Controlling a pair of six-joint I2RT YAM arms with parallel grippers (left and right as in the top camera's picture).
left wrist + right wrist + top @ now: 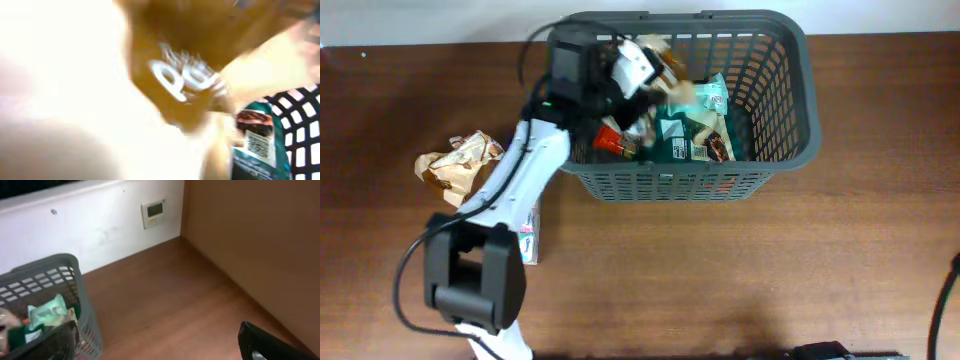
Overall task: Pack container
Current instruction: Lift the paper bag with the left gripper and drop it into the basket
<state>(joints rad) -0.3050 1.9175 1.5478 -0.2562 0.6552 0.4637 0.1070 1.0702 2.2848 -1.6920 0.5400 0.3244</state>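
We see a crumpled tan packet (pixel 460 160) on the counter (pixel 720 270) at left, then the left gripper (pixel 642 72) over the left end of the container (pixel 785 100), which sits far-middle with teal packets (pixel 688 130) inside. A brown packet (pixel 190 60) fills the left wrist view, its white lettering too blurred to read, and that gripper is partly open and opening. Only a dark sliver of the right gripper (pixel 265 342) shows, but it is wide open.
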